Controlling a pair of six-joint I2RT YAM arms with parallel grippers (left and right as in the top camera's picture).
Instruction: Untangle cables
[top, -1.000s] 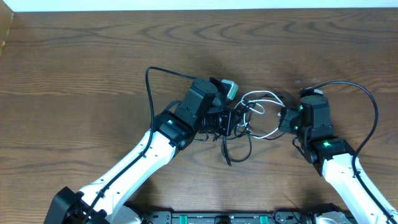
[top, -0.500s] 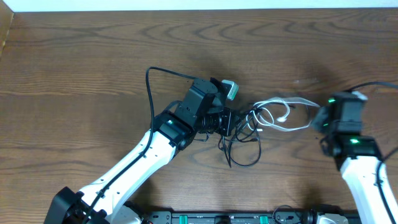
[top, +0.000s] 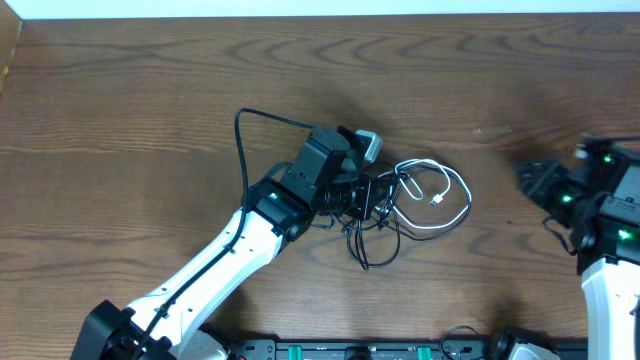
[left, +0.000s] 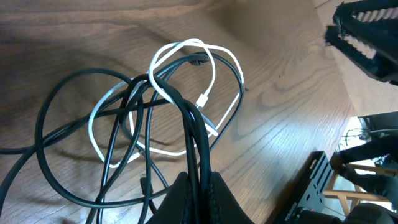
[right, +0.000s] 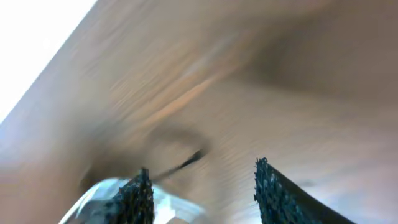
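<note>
Cables (top: 405, 205): one tangled bundle, held up above the table a little right of the centre of the overhead frame.
White cable (top: 466, 200): it makes a wide loop on the right side of the bundle. Its small plug end lies inside the loop. On the left, the white strands cross over and under the black ones.
Black cables (left: 186, 124): several loops that overlap, mostly in the left and lower part of the bundle. Two strands run side by side straight down to the bottom centre of the left wrist frame.
Left gripper (left: 199, 186): it is at the left edge of the bundle. Its fingers are pressed together and pinch these two black strands.
Right gripper (top: 530, 180): it is at the right edge of the overhead frame, well apart from the bundle. Its fingers (right: 140, 196) are spread and nothing is between them. The right wrist picture is blurred.
Table (top: 150, 100): dark brown wood with visible grain.
Arm wire (top: 240, 150): a thicker black wire that curves up from the left arm, left of the bundle.
</note>
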